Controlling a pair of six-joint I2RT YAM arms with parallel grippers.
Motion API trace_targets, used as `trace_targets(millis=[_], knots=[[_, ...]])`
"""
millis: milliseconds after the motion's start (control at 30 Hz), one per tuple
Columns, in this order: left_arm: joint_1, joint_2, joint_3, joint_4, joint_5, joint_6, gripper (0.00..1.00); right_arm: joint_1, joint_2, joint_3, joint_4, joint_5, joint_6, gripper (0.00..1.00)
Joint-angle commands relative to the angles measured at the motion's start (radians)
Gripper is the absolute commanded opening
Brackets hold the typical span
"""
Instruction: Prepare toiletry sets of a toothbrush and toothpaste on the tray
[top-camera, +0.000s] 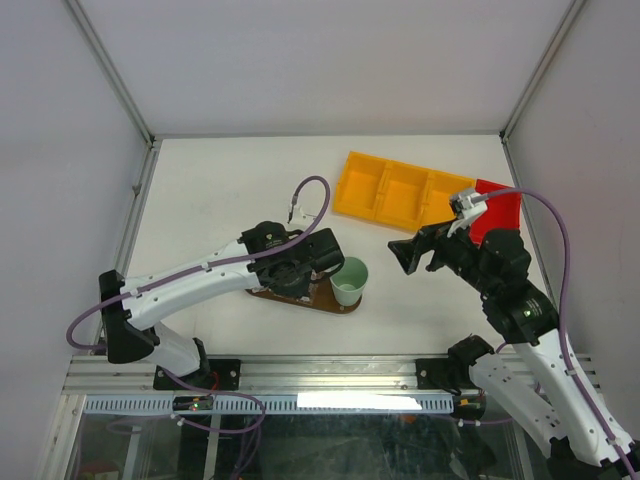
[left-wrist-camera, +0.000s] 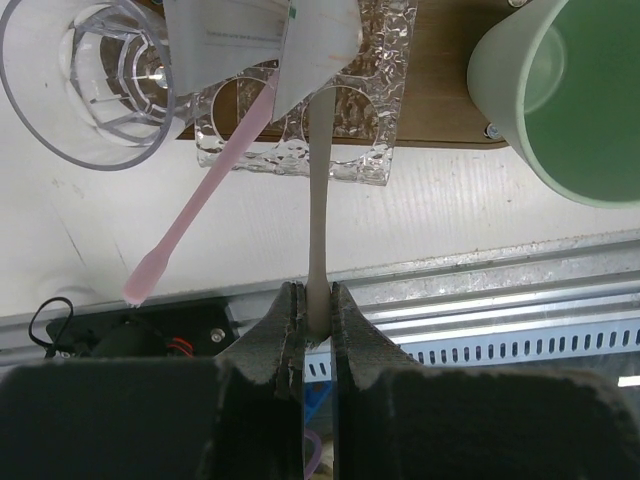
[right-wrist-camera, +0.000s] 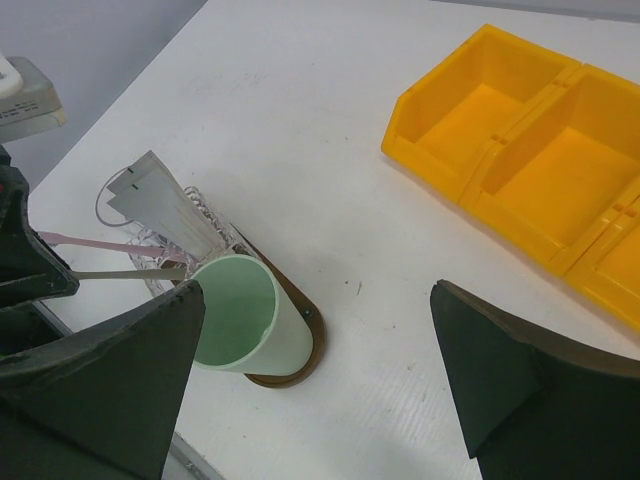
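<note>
On the brown wooden tray (left-wrist-camera: 440, 70) stands a clear textured holder (left-wrist-camera: 360, 150) with two white toothpaste tubes (left-wrist-camera: 230, 40) in it. A pink toothbrush (left-wrist-camera: 205, 190) leans out of the holder. My left gripper (left-wrist-camera: 317, 305) is shut on the end of a pale grey toothbrush (left-wrist-camera: 318, 200), whose other end reaches into the holder beside a tube. In the top view the left gripper (top-camera: 290, 270) hangs over the tray (top-camera: 320, 303). My right gripper (right-wrist-camera: 318, 290) is open and holds nothing, hovering above the table to the right of the tray (right-wrist-camera: 305, 350).
A mint-green cup (top-camera: 350, 280) stands on the tray's right end. A clear glass (left-wrist-camera: 85, 80) sits at its left end. A yellow compartmented bin (top-camera: 400, 190) lies at the back right, with a red piece (top-camera: 497, 210) next to it. The table's metal front rail (left-wrist-camera: 500, 300) runs close by.
</note>
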Motion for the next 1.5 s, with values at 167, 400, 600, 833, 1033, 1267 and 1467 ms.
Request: trace_targets(millis=[167,400,600,833,1033,1267,1467], knots=[[0.009,0.003,-0.004,0.001,-0.026,-0.018,0.08,0.002,-0.015,0.008,0.054,0.0,0.005,0.99],[0.009,0.017,-0.013,0.001,-0.026,-0.018,0.12,0.003,-0.012,0.008,0.056,0.0,0.005,1.0],[0.009,0.024,-0.004,0.003,-0.023,-0.018,0.21,0.002,-0.014,0.006,0.056,-0.001,0.006,1.0],[0.01,0.024,0.005,0.005,-0.019,-0.019,0.27,0.003,-0.011,0.002,0.057,-0.011,0.007,0.99],[0.009,-0.002,0.005,0.019,-0.009,-0.011,0.39,0.003,-0.011,0.002,0.057,-0.009,0.007,1.0],[0.007,-0.036,0.007,0.051,0.003,0.017,0.52,0.003,-0.008,0.003,0.057,-0.008,0.006,1.0],[0.008,-0.078,0.006,0.068,0.0,0.03,0.58,0.002,-0.005,0.003,0.057,-0.006,0.006,0.99]])
